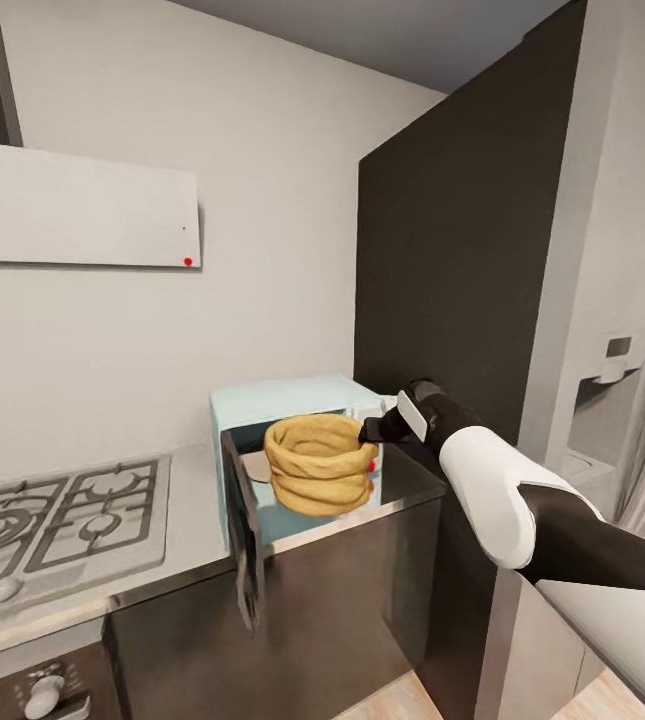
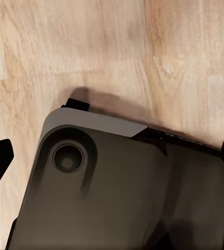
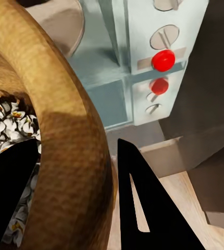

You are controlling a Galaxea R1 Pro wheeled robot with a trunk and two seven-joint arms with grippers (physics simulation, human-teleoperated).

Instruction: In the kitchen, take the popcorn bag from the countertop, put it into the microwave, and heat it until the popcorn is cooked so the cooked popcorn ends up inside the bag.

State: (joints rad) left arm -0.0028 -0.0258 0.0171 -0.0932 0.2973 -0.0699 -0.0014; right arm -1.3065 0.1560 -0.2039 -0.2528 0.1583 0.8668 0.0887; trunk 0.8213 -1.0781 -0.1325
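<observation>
Popcorn bag [image 3: 65, 130] rim sits clamped between the right hand [image 3: 86, 172] fingers, one inside over the white popcorn [image 3: 2, 125], one outside. Held just in front of the mint microwave [image 1: 272, 400], whose door [image 1: 244, 530] hangs open, the bag hovers over the steel table [image 1: 187, 540]. The left hand's fingers are apart.

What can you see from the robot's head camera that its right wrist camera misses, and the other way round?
The head view alone takes in the wider kitchen: the gas hob, the countertop, the microwave's open door and the robot's right arm reaching in. The right wrist view alone looks down inside the bag at the white popcorn, and shows the red light on the control panel up close. Both show the popcorn bag, the mint-blue microwave and the right end effector, one finger inside and one outside the bag's rim.
</observation>
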